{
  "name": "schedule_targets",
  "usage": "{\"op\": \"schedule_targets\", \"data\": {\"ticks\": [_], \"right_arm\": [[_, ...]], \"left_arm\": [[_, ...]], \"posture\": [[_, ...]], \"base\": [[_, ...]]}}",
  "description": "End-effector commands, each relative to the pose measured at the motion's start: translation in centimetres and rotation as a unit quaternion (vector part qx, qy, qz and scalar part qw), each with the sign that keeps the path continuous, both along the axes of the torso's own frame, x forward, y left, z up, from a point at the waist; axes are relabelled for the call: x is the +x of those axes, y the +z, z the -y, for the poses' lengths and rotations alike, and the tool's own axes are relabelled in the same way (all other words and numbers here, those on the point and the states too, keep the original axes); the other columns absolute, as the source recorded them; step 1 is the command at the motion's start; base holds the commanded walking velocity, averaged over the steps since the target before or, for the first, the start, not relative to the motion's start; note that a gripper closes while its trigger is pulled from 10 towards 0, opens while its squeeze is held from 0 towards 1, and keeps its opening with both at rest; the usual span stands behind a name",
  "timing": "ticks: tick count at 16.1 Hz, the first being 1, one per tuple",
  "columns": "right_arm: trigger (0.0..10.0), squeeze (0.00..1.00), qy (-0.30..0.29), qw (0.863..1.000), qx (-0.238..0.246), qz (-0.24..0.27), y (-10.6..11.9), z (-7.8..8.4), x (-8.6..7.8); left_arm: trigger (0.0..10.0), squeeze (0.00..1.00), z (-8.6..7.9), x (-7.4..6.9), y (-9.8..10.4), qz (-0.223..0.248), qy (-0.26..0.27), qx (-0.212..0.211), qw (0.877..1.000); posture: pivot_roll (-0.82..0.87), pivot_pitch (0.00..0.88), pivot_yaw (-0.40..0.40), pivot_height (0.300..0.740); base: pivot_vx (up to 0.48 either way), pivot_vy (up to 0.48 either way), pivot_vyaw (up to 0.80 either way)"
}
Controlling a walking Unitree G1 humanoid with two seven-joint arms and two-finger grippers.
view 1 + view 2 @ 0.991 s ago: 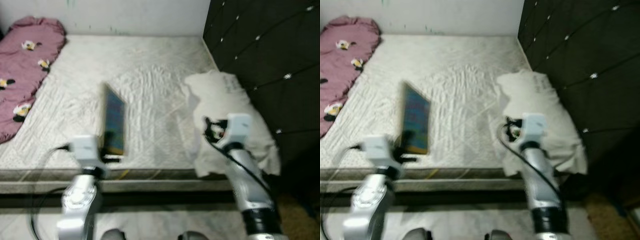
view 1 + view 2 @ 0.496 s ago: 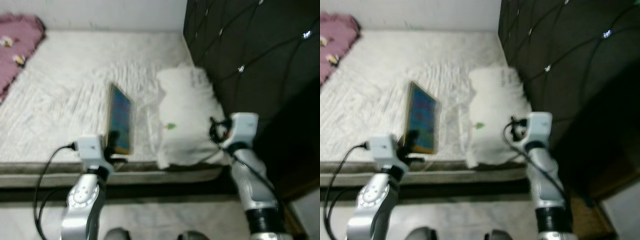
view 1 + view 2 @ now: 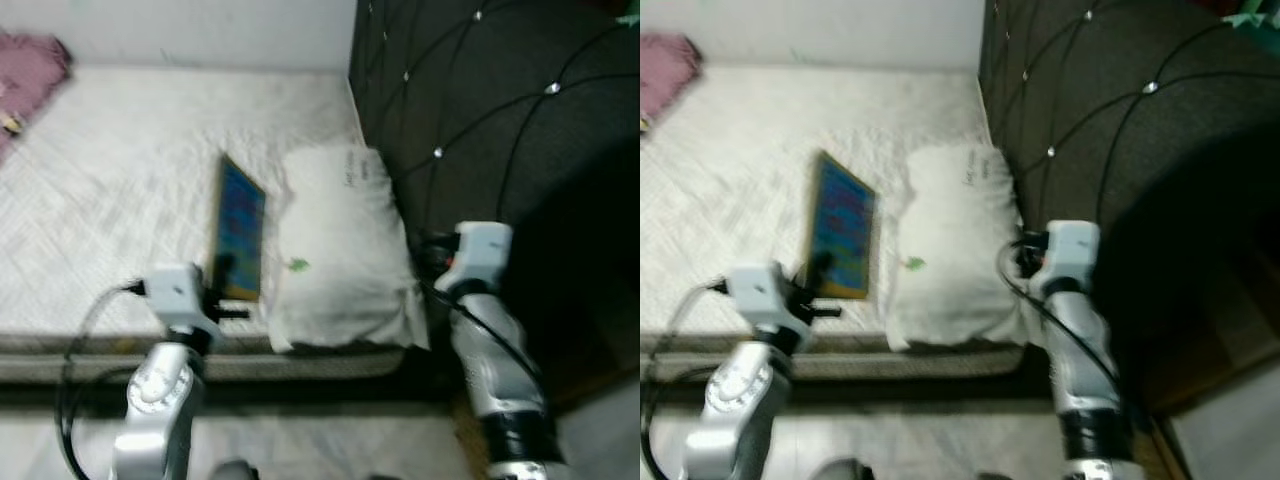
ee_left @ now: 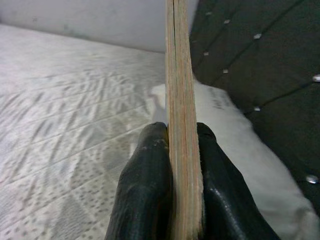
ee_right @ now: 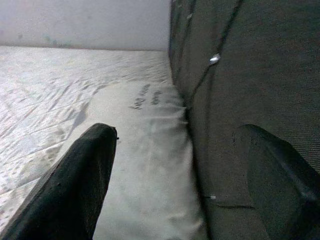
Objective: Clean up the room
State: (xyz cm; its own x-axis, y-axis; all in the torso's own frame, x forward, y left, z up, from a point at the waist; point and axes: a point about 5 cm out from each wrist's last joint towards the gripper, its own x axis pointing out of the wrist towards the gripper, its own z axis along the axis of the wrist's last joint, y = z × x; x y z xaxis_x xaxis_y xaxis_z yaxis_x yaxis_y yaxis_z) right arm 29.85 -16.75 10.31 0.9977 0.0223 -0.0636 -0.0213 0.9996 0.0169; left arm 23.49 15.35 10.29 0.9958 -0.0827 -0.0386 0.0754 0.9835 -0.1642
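Observation:
My left gripper (image 4: 183, 165) is shut on a thin wooden board with a blue face (image 3: 239, 238), holding it upright on its edge over the near side of the mattress. A white pillow (image 3: 340, 250) lies just to the board's right, against the dark headboard. My right gripper (image 5: 175, 165) is open, one finger (image 5: 75, 190) over the pillow and the other (image 5: 280, 185) against the headboard. In the eye views that gripper (image 3: 430, 255) sits at the pillow's near right corner.
The white quilted mattress (image 3: 110, 170) stretches left and back to a pale wall. A dark tufted headboard (image 3: 480, 120) stands along its right side. A pink blanket (image 3: 25, 65) lies at the far left. Pale floor (image 3: 320, 450) runs below the bed's front edge.
The whole view has swung to the right, so the pink blanket has nearly left the picture. The held board now stands close beside the pillow.

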Motion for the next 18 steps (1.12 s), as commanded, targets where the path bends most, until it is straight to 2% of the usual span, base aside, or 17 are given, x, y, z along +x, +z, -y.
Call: {"op": "schedule_targets", "data": {"ticks": [1,4,13,18], "right_arm": [[10.0,0.00,0.005,1.000,-0.001,0.002,0.14,-0.13,0.03],[10.0,0.00,0.006,1.000,-0.001,0.001,0.08,-0.17,-0.04],[10.0,0.00,0.006,1.000,-0.005,0.001,0.01,-0.14,0.00],[10.0,0.00,0.007,1.000,-0.007,0.000,-0.03,-0.14,-0.01]], "left_arm": [[10.0,0.00,-0.24,0.10,0.67,0.016,0.004,0.002,1.000],[10.0,0.00,-0.23,0.11,0.68,0.018,0.002,-0.002,1.000],[10.0,0.00,-0.11,0.27,0.77,0.019,-0.001,-0.006,1.000],[10.0,0.00,0.07,0.25,1.23,0.037,-0.016,-0.014,0.999]], "posture": [[-0.05,0.000,-0.021,0.740],[-0.05,0.000,-0.021,0.740],[-0.05,0.000,-0.019,0.740],[-0.05,0.000,-0.021,0.740]], "base": [[0.000,0.000,0.00],[0.000,0.000,0.00],[0.000,0.480,0.00],[0.052,0.000,0.00]]}}
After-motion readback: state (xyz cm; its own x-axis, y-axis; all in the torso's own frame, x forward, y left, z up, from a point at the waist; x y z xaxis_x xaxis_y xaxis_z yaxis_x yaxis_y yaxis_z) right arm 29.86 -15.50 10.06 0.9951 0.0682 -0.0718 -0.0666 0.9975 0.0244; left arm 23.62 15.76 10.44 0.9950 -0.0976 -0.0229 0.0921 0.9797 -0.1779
